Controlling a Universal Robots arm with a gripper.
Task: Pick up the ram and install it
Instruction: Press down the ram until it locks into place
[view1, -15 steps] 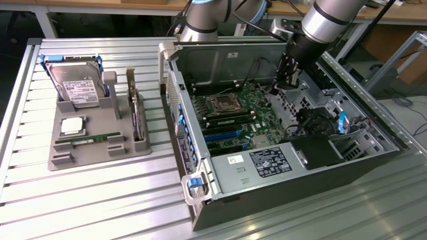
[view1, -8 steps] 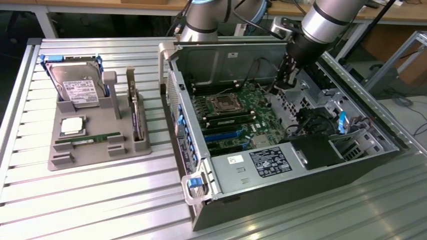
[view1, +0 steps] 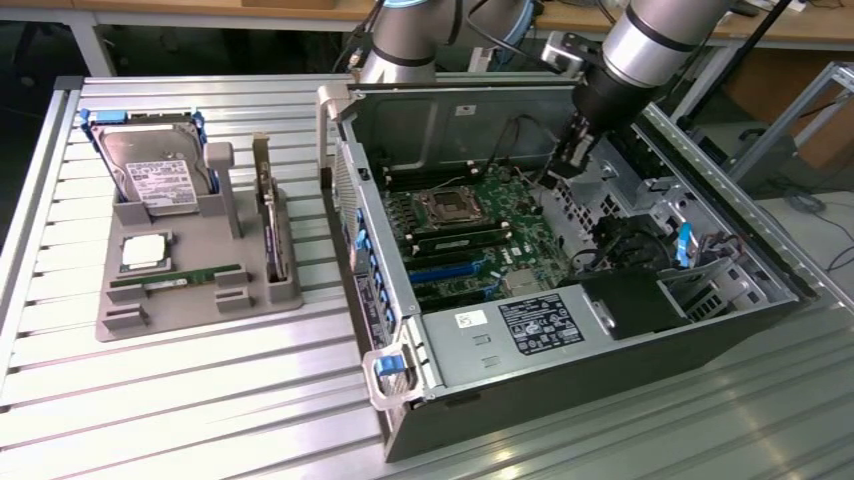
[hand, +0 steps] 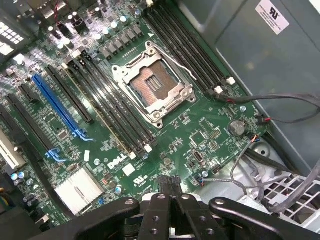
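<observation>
The work sits on a table of ribbed aluminium slats, with a wooden bench along the back of the room and aluminium framing off to the exterior view's right. A grey holder tray lies toward the exterior view's left, carrying a silver hard drive propped upright at its far end, a square silver processor chip lying flat in the middle, and an expansion card standing on edge along its side. The ram rests in a slot near the front of that tray: a long, thin green strip with a pale label patch along it, lying flat and level, just in front of the processor chip and well apart from the arm. Beside the tray, toward the exterior view's right, an open computer case lies on its side, its green motherboard exposed, with an empty processor socket framed in metal, rows of black memory slots on both sides of the socket, a blue card slot, and a silver heatsink. The arm reaches down into the far corner of the case, and the gripper hangs above the board with nothing between its fingers; in the wrist view the gripper has its black fingers pressed together, empty, over the board's edge near the loose cables.
</observation>
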